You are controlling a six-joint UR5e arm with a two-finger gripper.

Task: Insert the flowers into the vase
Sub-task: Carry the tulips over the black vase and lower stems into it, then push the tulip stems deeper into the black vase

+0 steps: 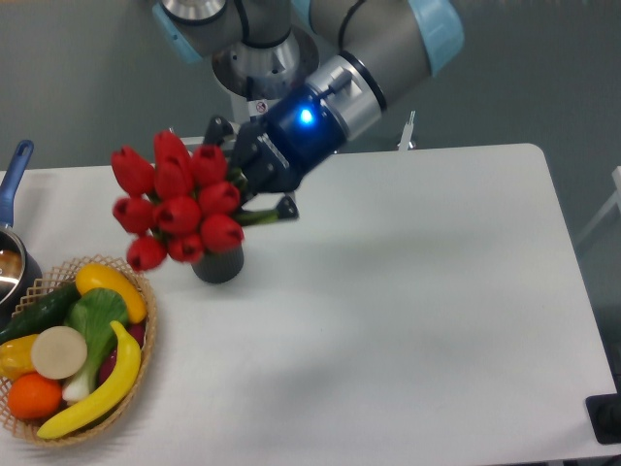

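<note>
The gripper (254, 184) is clamping the green stems of the red tulip bunch (178, 207), which is tilting over the black vase (217, 262) standing toward the table's (417, 320) rear-left corner. The stems look not yet seated in the mouth; lowering and releasing are remaining, I judge.

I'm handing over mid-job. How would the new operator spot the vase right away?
Start at the wicker basket of produce at the table's left front. Just behind it, under the red flowers that the gripper holds, stands the vase: a small dark cylinder, mostly hidden, the only black container there.
</note>
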